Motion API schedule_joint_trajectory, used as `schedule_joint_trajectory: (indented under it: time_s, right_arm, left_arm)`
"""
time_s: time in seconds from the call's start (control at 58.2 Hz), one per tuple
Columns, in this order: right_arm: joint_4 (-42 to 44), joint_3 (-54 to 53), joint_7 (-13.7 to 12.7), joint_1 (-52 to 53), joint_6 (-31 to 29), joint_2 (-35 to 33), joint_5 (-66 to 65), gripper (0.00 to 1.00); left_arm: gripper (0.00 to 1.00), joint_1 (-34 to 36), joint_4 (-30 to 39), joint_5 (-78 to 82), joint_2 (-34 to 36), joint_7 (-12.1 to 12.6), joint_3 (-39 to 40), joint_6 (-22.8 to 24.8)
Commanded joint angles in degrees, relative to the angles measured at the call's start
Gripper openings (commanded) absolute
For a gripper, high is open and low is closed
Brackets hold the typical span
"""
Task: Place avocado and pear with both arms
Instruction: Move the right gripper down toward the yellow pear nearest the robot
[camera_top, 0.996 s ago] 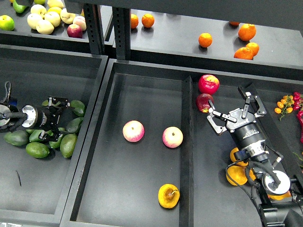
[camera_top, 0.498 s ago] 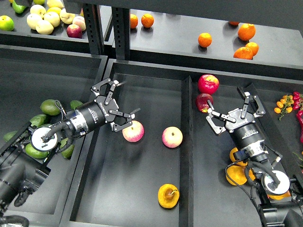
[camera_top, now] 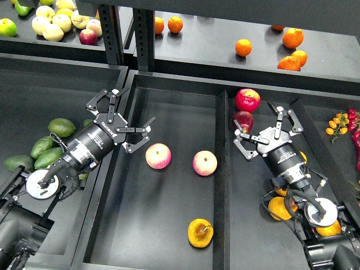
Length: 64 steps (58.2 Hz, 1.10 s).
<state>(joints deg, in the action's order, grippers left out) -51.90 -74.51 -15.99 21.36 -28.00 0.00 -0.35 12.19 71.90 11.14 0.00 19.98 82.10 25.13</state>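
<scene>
Several green avocados point(camera_top: 62, 127) lie in the left bin point(camera_top: 34, 90). The pear point(camera_top: 201, 233), yellow-orange with a brown stem, lies at the front of the middle tray point(camera_top: 169, 101). My left gripper point(camera_top: 124, 119) is open and empty over the wall between the left bin and the middle tray, right of the avocados and just left of a pink-yellow apple point(camera_top: 158, 156). My right gripper point(camera_top: 262, 129) is open and empty in the right tray, next to a dark red apple point(camera_top: 243, 120).
A second pink-yellow apple point(camera_top: 205, 163) lies mid-tray. A red apple point(camera_top: 248, 99) sits at the right tray's back. Yellow-orange fruits point(camera_top: 279, 208) lie under my right arm. Oranges point(camera_top: 243, 47) and pale apples point(camera_top: 53, 25) are on the back shelf. Small tomatoes point(camera_top: 337, 124) are far right.
My left arm swung from the avocado pile toward the middle tray with its gripper open and empty, then drew back a little to the left. My right gripper shifted slightly left and back.
</scene>
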Motion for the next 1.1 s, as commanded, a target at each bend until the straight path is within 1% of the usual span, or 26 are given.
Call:
schedule_joint_trajectory:
  time_s: [0.0,0.052,0.103,0.137,0.189,0.206,0.223,0.344,0.447,0.55,0.739,0.927,1.082]
  right_arm:
    - [0.30,5.34,-2.82,4.03,0.00,0.00,-0.35,1.00]
    - [0.39,8.15,-4.22,6.32,0.00,-2.36,-0.44,1.00]
    - [0.39,11.75,-6.60,8.96,0.00,-6.06,-0.62,1.00]
    - [0.30,15.17,-9.22,10.97,0.00,-8.86,-0.71,1.00]
    - [-0.05,19.39,-12.01,13.17,0.00,-11.85,-0.71,1.00]
    - [-0.22,20.54,-12.01,13.70,0.00,-12.47,-0.71,1.00]
    - [-1.09,25.42,-12.01,15.53,0.00,-14.92,-0.71,1.00]
    - [-3.30,37.22,-12.01,19.85,0.00,-19.50,-0.71,1.00]
    - [-3.65,45.76,-12.01,23.10,0.00,-22.06,-0.79,1.00]
    - [-3.48,52.53,-12.01,25.48,0.00,-22.50,-1.14,1.00]
    - [-2.60,59.39,-12.01,26.10,0.00,-22.15,-5.27,1.00]
    - [-0.75,62.56,-12.01,25.84,0.00,-20.39,-10.63,1.00]
    - [-0.23,64.49,-12.01,25.48,0.00,-19.16,-10.73,1.00]
  left_arm:
    - [0.99,-0.06,0.17,-0.15,0.00,-0.03,-0.10,-0.26]
    - [0.99,-0.06,0.17,-0.15,0.00,0.06,-0.19,-0.17]
    - [0.99,-0.06,-0.01,-0.15,0.00,0.06,-0.27,-0.17]
    - [0.99,-0.06,-0.10,-0.15,0.00,0.06,-0.36,-0.17]
    - [0.99,-0.06,-0.27,-0.15,0.00,0.06,-0.36,-0.17]
    - [0.99,-0.06,-0.36,-0.15,0.00,0.06,-0.36,-0.17]
    - [0.99,0.03,-0.45,-0.15,0.00,0.06,-0.36,-0.17]
    - [0.99,0.03,-0.54,-0.15,0.00,0.06,-0.36,-0.17]
    - [0.99,0.03,-0.54,-0.15,0.00,0.14,-0.45,-0.26]
    - [0.99,0.03,-0.36,-0.15,0.00,0.14,-0.45,-0.43]
    - [0.99,0.11,-0.45,-0.06,0.00,0.23,-0.45,-0.43]
    - [0.99,0.11,-0.62,-0.06,0.00,0.23,-0.45,-0.26]
    - [0.99,0.11,-0.80,-0.06,0.00,0.23,-0.54,-0.26]
